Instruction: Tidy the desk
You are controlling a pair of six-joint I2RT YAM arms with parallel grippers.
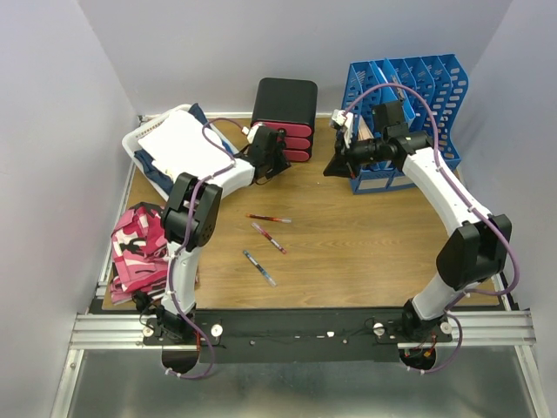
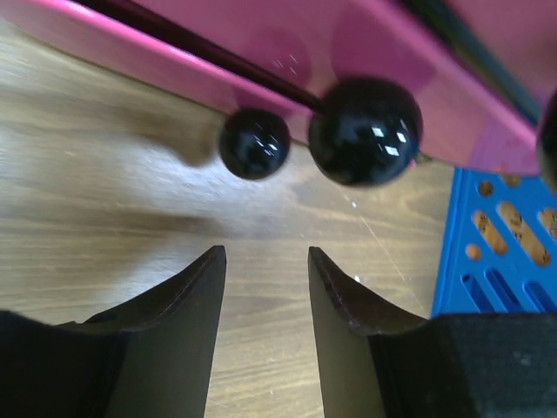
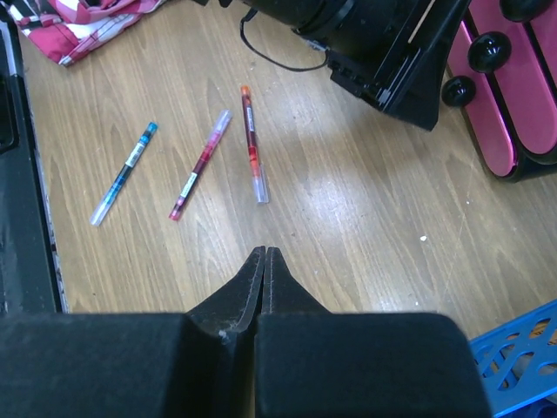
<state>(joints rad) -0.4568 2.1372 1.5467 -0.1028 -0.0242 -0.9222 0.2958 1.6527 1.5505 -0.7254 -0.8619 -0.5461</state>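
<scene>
The brown wood-grain desk (image 1: 365,252) holds three pens in its middle: a red one (image 1: 268,219), a dark red one (image 1: 269,238) and a blue one (image 1: 259,267). They also show in the right wrist view: red (image 3: 252,144), dark red (image 3: 200,165), blue (image 3: 126,172). My left gripper (image 1: 280,165) is open and empty, right in front of the black drawer unit (image 1: 284,117); its fingers (image 2: 200,287) point at a black drawer knob (image 2: 365,131) on a red drawer (image 2: 261,52). My right gripper (image 1: 331,168) is shut and empty above the desk (image 3: 365,218).
A blue file rack (image 1: 409,113) stands at the back right, behind my right arm. A white notebook on a tray (image 1: 178,144) lies at the back left. Pink patterned cloth (image 1: 139,252) lies at the left edge. A metal rail (image 1: 305,329) runs along the front.
</scene>
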